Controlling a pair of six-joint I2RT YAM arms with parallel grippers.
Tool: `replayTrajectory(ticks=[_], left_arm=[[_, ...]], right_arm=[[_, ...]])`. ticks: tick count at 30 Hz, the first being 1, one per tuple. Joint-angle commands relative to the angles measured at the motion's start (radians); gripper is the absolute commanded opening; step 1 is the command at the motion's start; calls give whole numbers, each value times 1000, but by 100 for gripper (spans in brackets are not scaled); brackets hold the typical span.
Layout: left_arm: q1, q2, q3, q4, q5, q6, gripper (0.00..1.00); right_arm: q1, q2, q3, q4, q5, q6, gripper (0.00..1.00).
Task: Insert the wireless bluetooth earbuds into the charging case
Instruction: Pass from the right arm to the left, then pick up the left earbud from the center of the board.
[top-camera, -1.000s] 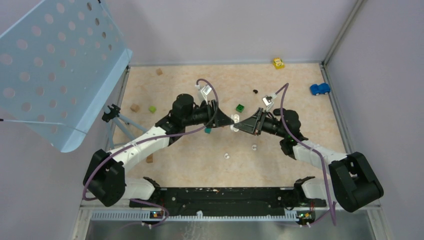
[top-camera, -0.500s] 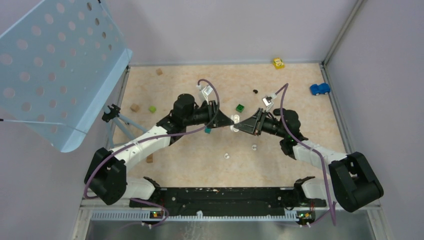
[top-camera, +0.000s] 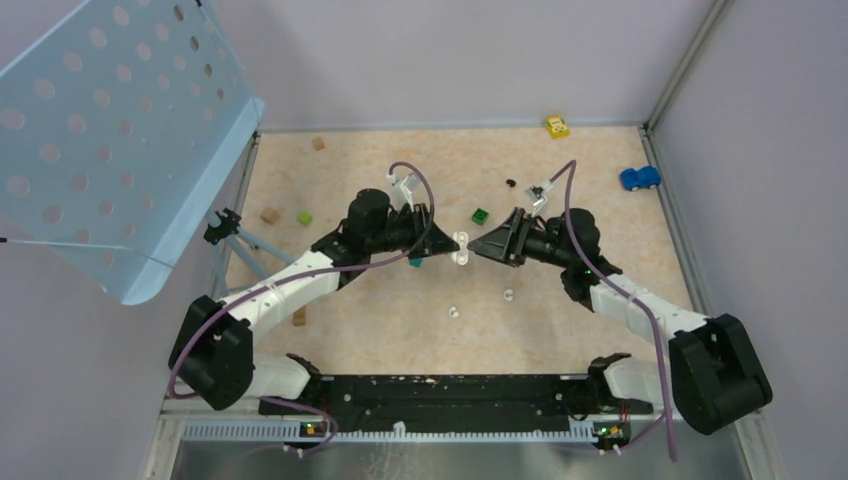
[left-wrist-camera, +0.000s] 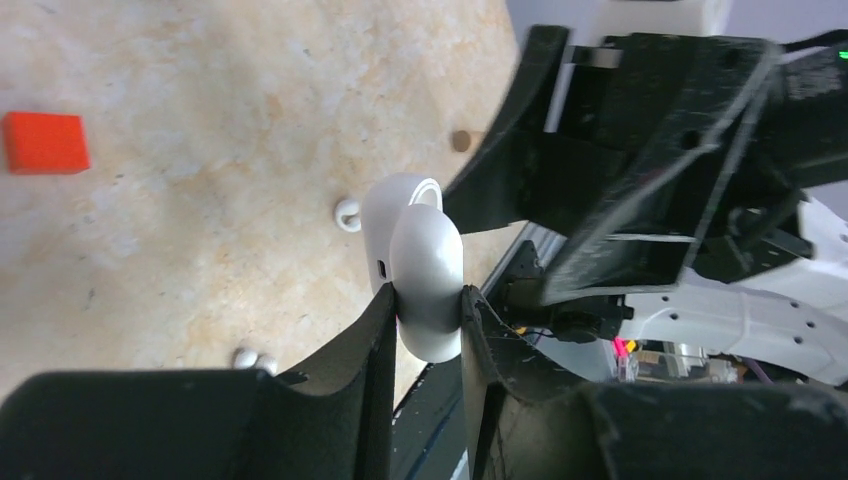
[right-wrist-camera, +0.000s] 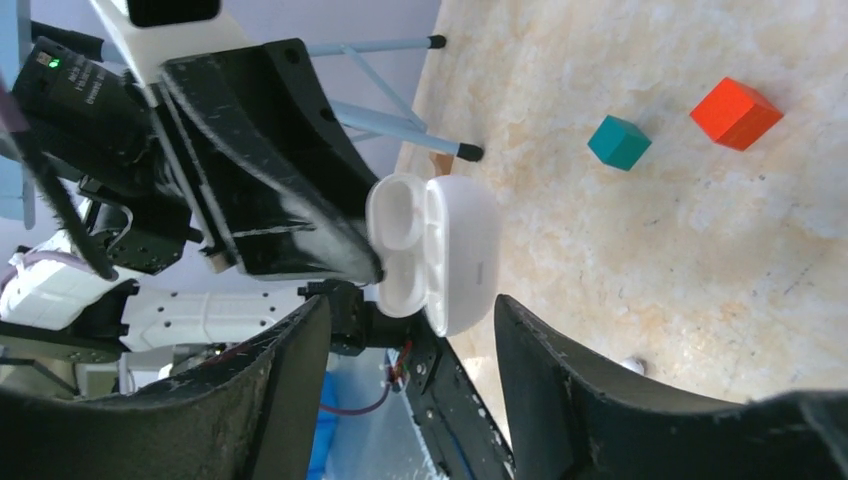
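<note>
My left gripper (top-camera: 450, 243) is shut on the white charging case (top-camera: 461, 246), held above the table with its lid open. In the left wrist view the case (left-wrist-camera: 425, 265) sits pinched between the jaws of that gripper (left-wrist-camera: 428, 297). My right gripper (top-camera: 480, 248) is open and faces the case; in the right wrist view the case (right-wrist-camera: 440, 250) lies just ahead of the spread jaws of the right gripper (right-wrist-camera: 410, 312). Two white earbuds (top-camera: 453, 311) (top-camera: 508, 295) lie on the table nearer the bases. A black earbud (top-camera: 511, 183) lies farther back.
A green cube (top-camera: 481, 215), a teal cube (top-camera: 415, 261) and a red cube (right-wrist-camera: 736, 113) lie near the grippers. A blue toy car (top-camera: 639, 178) and a yellow one (top-camera: 556, 126) sit far right. A blue perforated panel (top-camera: 110, 130) on a tripod stands at the left.
Both grippers have hardly shifted. The right gripper stands slightly back from the case. The left still holds the case.
</note>
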Motion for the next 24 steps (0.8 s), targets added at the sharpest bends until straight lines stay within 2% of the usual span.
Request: replayTrajectory(ticks=[1, 3, 7, 10, 12, 15, 17, 20, 24], left_arm=[[24, -39, 39, -64, -73, 54, 16], [40, -42, 48, -116, -84, 75, 16], [70, -52, 77, -226, -67, 170, 18], [77, -51, 145, -399, -118, 273, 19], [88, -63, 156, -450, -114, 324, 18], [114, -79, 146, -460, -5, 377, 18], [121, -71, 150, -494, 28, 395, 18], [135, -70, 124, -501, 43, 390, 16], [163, -55, 107, -516, 41, 379, 16]], right_arm=[[-12, -94, 95, -175, 49, -102, 61], [-12, -146, 120, -338, 141, -182, 61], [3, -230, 173, -767, 510, -327, 56], [30, -234, 176, -949, 686, -370, 45], [72, -245, 144, -977, 776, -356, 44], [136, -230, 110, -970, 839, -323, 43], [156, -185, 114, -954, 862, -306, 31], [210, -78, 154, -914, 885, -300, 21], [265, 43, 210, -902, 911, -315, 19]])
